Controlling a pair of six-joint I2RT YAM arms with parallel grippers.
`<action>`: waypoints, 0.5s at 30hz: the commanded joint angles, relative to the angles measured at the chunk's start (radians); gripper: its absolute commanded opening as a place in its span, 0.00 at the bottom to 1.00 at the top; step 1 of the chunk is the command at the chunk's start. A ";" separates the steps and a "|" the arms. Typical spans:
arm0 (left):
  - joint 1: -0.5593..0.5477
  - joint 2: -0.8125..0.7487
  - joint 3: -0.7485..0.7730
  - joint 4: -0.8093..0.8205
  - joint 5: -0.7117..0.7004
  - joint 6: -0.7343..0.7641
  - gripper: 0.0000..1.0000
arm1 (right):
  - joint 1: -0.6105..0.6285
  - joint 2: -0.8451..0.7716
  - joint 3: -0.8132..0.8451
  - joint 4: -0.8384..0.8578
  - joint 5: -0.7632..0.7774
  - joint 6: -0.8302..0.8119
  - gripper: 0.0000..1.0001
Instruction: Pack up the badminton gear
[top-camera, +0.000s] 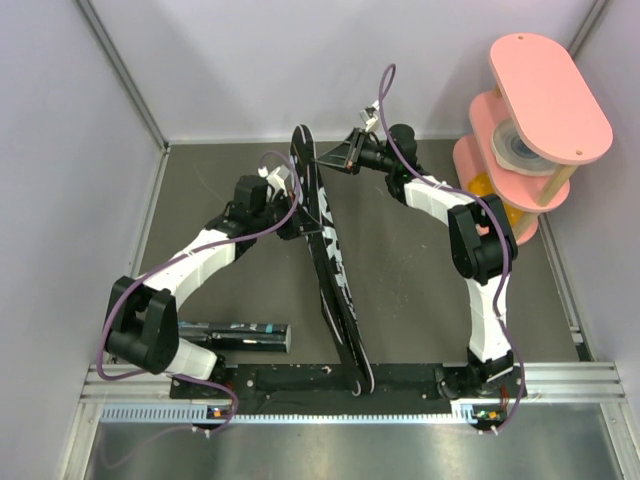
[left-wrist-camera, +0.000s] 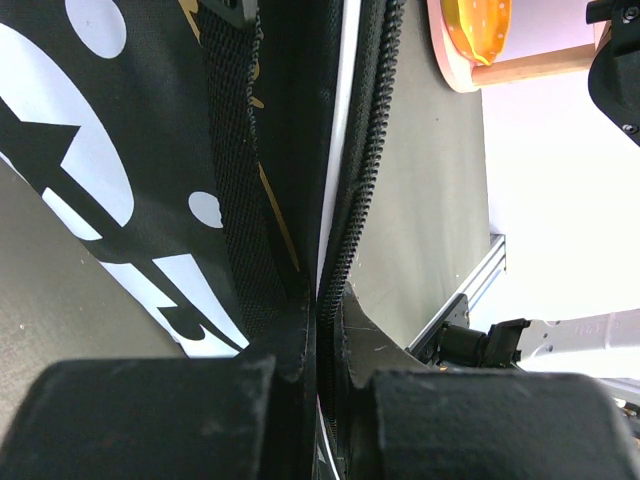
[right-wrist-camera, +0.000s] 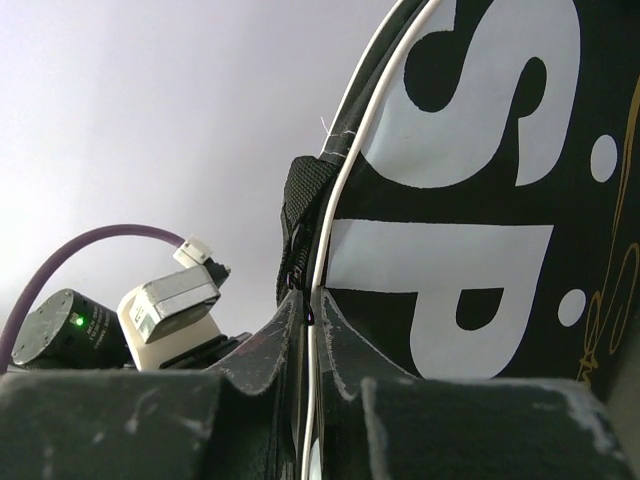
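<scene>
The black racket-shaped "SPORT" bag (top-camera: 330, 255) stands on edge across the middle of the table, its wide end far and its narrow end at the near rail. My left gripper (top-camera: 292, 220) is shut on the bag's zipper edge (left-wrist-camera: 345, 230) from the left. My right gripper (top-camera: 325, 158) is shut on the bag's white-piped rim (right-wrist-camera: 320, 300) at the far end. The bag's white letters fill the right half of the right wrist view (right-wrist-camera: 470, 200). The black shuttle tube (top-camera: 235, 336) lies near the left arm's base. Rackets and shuttlecocks are not in view.
The pink tiered stand (top-camera: 530, 130) stands at the far right with a tape roll (top-camera: 522, 148) and a yellow object (top-camera: 483, 186) on its shelves. Grey walls close in the left, far and right sides. The aluminium rail (top-camera: 560, 378) runs along the near edge.
</scene>
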 joint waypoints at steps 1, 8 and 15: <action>0.003 -0.005 0.021 0.071 0.034 -0.002 0.00 | -0.004 0.015 0.058 0.073 -0.021 0.025 0.06; 0.003 -0.006 0.021 0.071 0.034 -0.002 0.00 | -0.004 0.031 0.069 0.094 -0.021 0.077 0.13; 0.003 -0.006 0.018 0.071 0.034 -0.003 0.00 | -0.001 0.039 0.084 0.100 -0.023 0.095 0.12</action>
